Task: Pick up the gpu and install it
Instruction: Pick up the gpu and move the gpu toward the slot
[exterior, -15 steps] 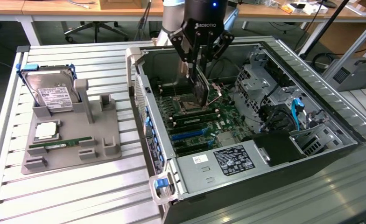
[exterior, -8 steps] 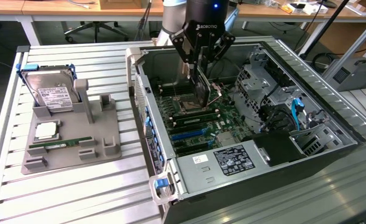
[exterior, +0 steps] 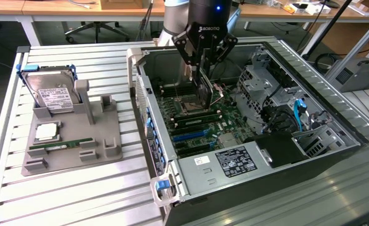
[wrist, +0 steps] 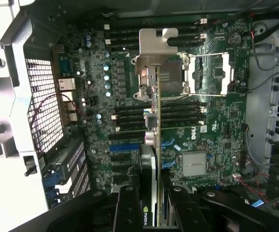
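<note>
Over motherboard (exterior: 172,107), claw (exterior: 204,70) pinching gpu (exterior: 204,94), edge down

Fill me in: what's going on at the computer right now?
The gripper is shut on the gpu, holding it on edge inside the open computer case, above the motherboard. It does not look seated in a slot yet. The hard drive and memory stick sit on the grey holder at the exterior view's left.
</note>
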Controlling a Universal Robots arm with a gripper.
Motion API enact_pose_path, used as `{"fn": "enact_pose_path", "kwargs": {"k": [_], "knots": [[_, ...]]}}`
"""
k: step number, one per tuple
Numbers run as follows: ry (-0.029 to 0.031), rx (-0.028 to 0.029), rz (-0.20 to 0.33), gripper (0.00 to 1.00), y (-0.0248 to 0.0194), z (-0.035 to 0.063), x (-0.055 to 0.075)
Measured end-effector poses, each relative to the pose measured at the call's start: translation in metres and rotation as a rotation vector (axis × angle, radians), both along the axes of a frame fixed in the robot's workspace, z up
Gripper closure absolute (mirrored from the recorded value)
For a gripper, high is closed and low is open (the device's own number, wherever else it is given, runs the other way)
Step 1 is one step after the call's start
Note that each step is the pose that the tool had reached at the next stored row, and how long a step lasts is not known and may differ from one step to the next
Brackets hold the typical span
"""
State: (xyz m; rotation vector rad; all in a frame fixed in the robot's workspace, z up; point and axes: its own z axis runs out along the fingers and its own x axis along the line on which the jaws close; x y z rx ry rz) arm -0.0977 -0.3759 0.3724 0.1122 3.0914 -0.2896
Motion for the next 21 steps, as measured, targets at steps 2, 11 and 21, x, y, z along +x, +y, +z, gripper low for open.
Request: {"fn": "enact_pose_path", "kwargs": {"k": [2, 11, 21], "knots": [[-0.0001, -0.0002, 0.0, 0.73, 0.0, -0.0005, 0.0003], [-0.0001, -0.0051, 0.0, 0.73, 0.0, -0.0038, 0.0028], [0.0, -0.0113, 0.0, 0.73, 0.0, -0.0097, 0.0098]]}}
